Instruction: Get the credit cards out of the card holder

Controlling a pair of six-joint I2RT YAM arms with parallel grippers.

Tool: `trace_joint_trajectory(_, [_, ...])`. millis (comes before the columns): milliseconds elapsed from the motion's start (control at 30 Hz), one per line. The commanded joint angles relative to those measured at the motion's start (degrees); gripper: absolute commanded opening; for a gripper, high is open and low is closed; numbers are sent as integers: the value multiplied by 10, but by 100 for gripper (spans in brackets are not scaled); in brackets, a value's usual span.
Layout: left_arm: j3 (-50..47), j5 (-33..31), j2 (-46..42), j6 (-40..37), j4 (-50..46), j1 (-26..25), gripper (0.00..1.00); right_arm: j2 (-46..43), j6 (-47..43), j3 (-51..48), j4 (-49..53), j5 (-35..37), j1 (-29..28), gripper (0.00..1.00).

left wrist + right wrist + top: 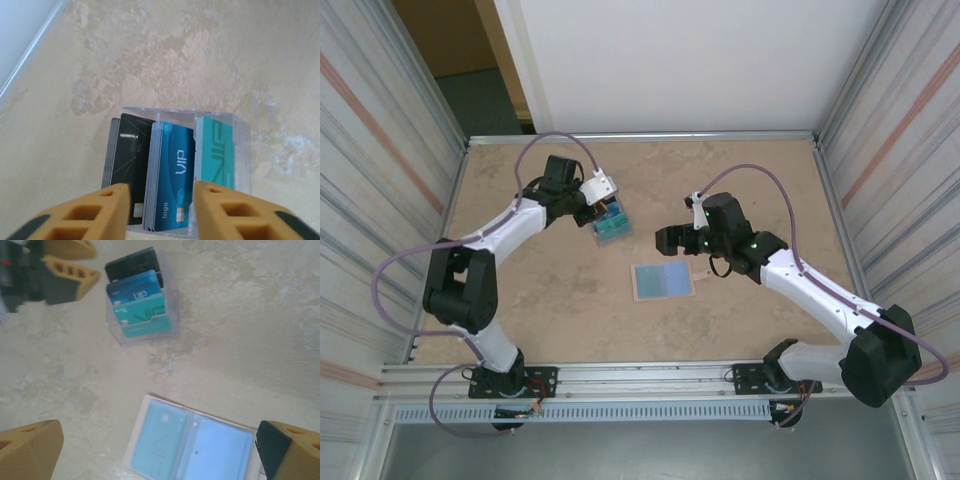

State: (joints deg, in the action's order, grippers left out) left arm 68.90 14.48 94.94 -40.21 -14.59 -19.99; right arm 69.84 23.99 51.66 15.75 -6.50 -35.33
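Note:
The card holder (663, 281) lies open flat on the table, pale blue faces up. In the right wrist view a teal credit card (161, 440) shows in the left pocket of the card holder (227, 452). More credit cards (169, 175) stand in black, blue and teal stacks inside a clear box (240, 150). My left gripper (162, 192) hovers just over that box (611, 222), jaws apart and holding nothing. My right gripper (159, 437) hangs wide open above the card holder, empty. The left gripper (82, 260) also appears beside the box (142, 305).
Metal frame rails (640, 375) run along the near edge, and ribbed walls (380, 150) close in both sides. Bare tabletop (760, 180) lies at the back right.

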Motion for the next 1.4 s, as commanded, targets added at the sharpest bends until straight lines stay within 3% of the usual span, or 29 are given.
trace_joint_trajectory(0, [-32, -24, -58, 27, 14, -20, 63, -6, 28, 8, 29, 58, -10, 99])
trace_joint_trajectory(167, [-107, -98, -135, 68, 70, -66, 98, -7, 56, 3, 55, 106, -27, 99])
trace_joint_trajectory(633, [-266, -309, -299, 275, 161, -221, 99, 44, 109, -11, 81, 169, -124, 99])
trace_joint_trajectory(767, [-301, -335, -321, 343, 185, -257, 99, 75, 109, 1, 89, 180, -152, 98])
trace_joint_trajectory(1133, [-363, -426, -337, 471, 176, -267, 99, 164, 96, 40, 97, 145, -180, 79])
trace_joint_trajectory(1367, [-386, -462, -352, 510, 145, -266, 99, 214, 86, 61, 95, 123, -189, 68])
